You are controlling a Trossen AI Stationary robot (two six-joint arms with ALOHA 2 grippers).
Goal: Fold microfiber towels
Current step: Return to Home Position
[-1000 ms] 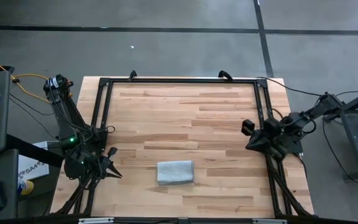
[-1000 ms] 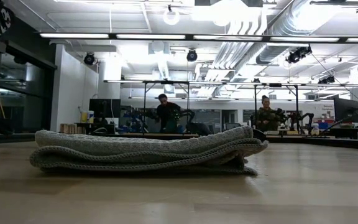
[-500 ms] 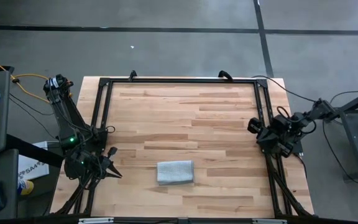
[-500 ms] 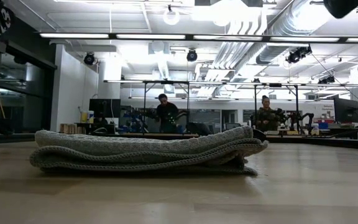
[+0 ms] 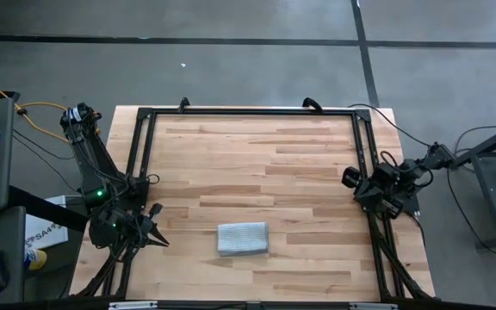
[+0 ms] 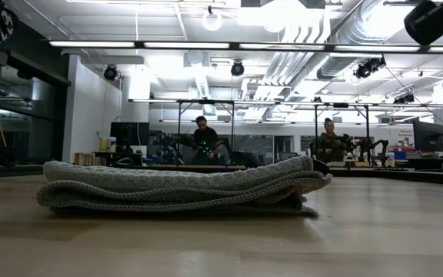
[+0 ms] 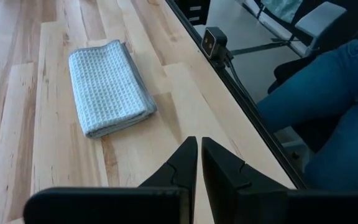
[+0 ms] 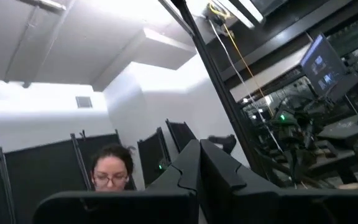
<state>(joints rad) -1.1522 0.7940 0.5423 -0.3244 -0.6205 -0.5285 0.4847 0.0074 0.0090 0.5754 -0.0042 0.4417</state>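
Microfiber towel (image 5: 243, 238) lies folded, compact, on your tabletop (image 5: 257, 155); folding looks finished. Your left tool (image 7: 199, 142) and right tool (image 8: 199, 146) sit narrow, empty, at opposite edges, the right one still moving.

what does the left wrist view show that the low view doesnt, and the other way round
Only the left wrist view: the left claw, shut, apart from the towel; the towel's gridded top face; a small camera on the table edge; a person's legs in jeans. Only the low view: the towel's stacked layers edge-on, and two people in the room behind. Both: the folded towel lying on the wooden table, nothing touching it.
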